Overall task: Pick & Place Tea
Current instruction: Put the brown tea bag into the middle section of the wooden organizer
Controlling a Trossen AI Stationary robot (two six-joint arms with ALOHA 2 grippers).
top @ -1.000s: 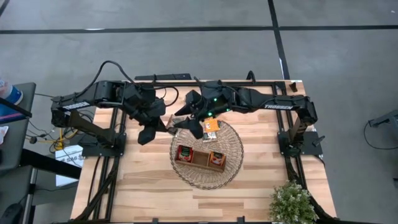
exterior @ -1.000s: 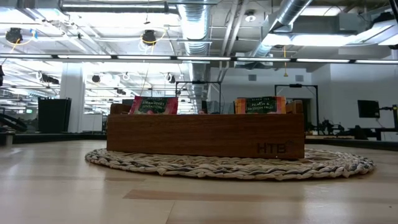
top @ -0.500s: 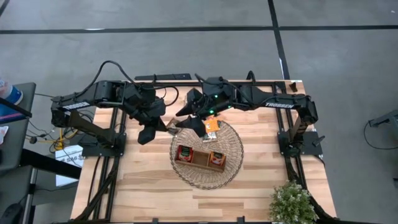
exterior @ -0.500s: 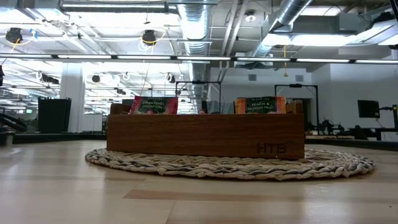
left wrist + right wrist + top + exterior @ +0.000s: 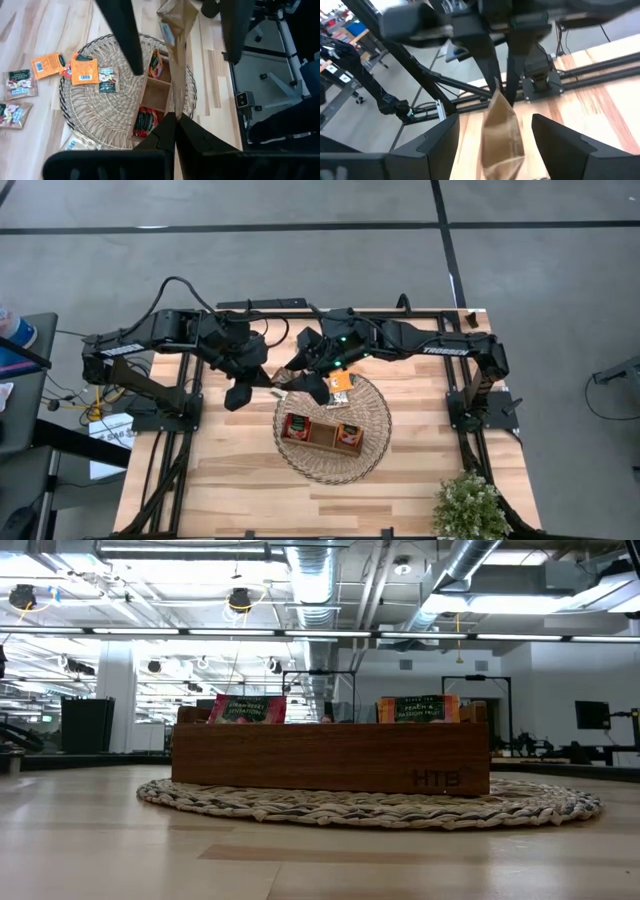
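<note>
My left gripper (image 5: pixel 262 384) hovers over the table's far middle, shut on a pale brown tea sachet (image 5: pixel 176 55). My right gripper (image 5: pixel 495 124) faces it, open, one finger on either side of the sachet's free end without touching it. A wooden tray (image 5: pixel 322 432) rests on the round wicker basket (image 5: pixel 372 442), with a red sachet (image 5: pixel 296 425) and an orange sachet (image 5: pixel 349 436) standing in its end compartments. Several more sachets (image 5: pixel 84 71) lie flat on the basket and on the table beside it. My left gripper pinches one end of the pale brown sachet (image 5: pixel 173 106) between its two fingers. The fingers slant down from the table's left side. The sachet sticks out beyond the fingertips, lifted clear of the table and the basket, with its free end (image 5: pixel 504 150) hanging between my right gripper's fingers.
A small potted plant (image 5: pixel 470 508) stands at the table's near right corner. Black frame rails (image 5: pixel 465 420) run along both side edges. Bare wood lies toward the near edge, in front of the basket.
</note>
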